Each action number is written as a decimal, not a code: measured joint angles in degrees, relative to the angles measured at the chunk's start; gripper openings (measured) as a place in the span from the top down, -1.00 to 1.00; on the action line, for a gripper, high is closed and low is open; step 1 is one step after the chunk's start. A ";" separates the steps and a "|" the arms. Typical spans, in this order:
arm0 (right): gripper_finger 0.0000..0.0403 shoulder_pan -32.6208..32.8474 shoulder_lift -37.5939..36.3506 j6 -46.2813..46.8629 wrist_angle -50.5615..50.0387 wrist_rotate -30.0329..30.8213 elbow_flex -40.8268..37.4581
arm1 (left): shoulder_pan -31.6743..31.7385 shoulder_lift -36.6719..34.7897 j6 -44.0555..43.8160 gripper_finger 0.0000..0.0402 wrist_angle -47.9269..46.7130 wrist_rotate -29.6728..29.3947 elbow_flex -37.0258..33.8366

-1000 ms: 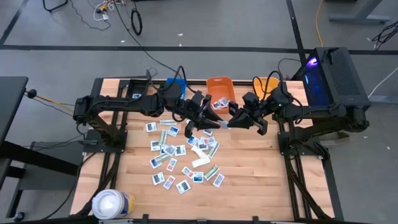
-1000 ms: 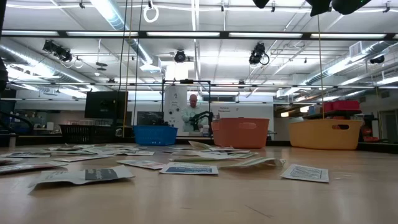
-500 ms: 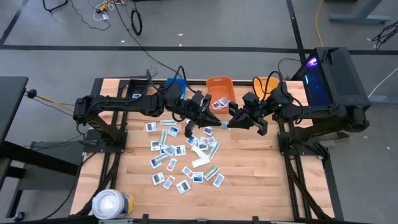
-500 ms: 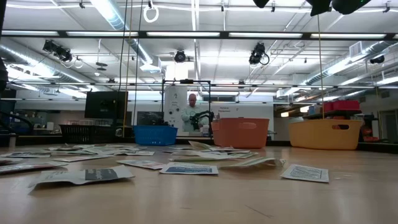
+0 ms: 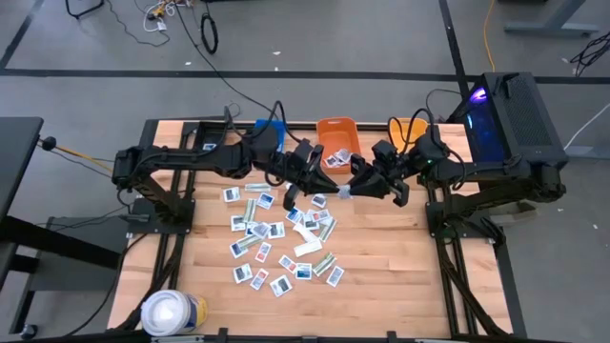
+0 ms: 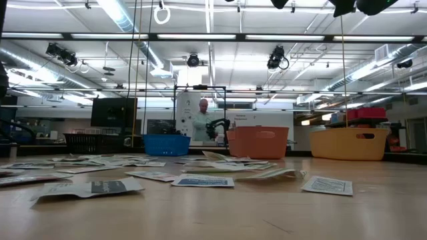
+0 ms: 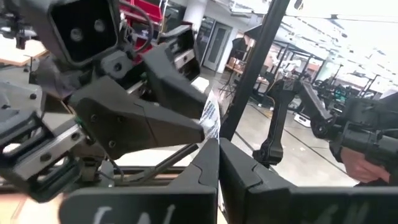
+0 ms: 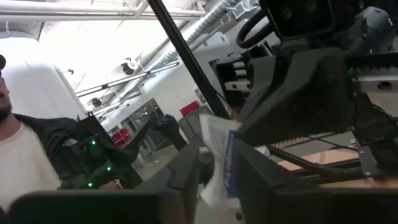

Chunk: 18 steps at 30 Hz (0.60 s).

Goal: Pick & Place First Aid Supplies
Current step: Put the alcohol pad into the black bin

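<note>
High above the table's middle my two grippers meet tip to tip. My left gripper (image 5: 329, 189) (image 7: 217, 146) is shut on one small white packet with blue print (image 7: 209, 115) (image 8: 219, 163). My right gripper (image 5: 347, 189) (image 8: 214, 152) faces it from the table's right, open, one finger on either side of the same packet's other end. Whether those fingers touch it, I cannot tell. Many more first aid packets (image 5: 276, 238) (image 6: 200, 180) lie flat and scattered on the wooden table (image 5: 381, 276). My left gripper pinches one end of the packet (image 7: 212, 129) between its two fingertips. The fingers point level and come from the table's left. The packet stands on edge, lifted well clear of the table, and its free end (image 8: 217, 180) reaches in between my right gripper's fingers.
A blue bin (image 5: 269, 127), an orange bin (image 5: 338, 133) and a yellow bin (image 5: 410, 127) stand along the far edge. A large white tub (image 5: 172, 312) sits at the near left corner. A person (image 6: 202, 120) stands in the room behind.
</note>
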 joint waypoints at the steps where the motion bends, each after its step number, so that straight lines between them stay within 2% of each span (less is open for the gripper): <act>1: 0.42 0.00 0.00 -0.01 0.01 -0.04 0.00 | 0.09 -0.07 0.03 0.98 -0.24 -0.02 0.00; 9: 0.07 -0.06 0.00 1.35 1.59 -1.16 0.00 | 1.90 -1.31 0.86 0.99 -1.67 0.05 0.00; 18: 0.06 -0.05 0.00 -0.38 1.36 -0.71 -0.04 | 4.18 -5.03 4.86 0.99 -7.21 -0.01 0.00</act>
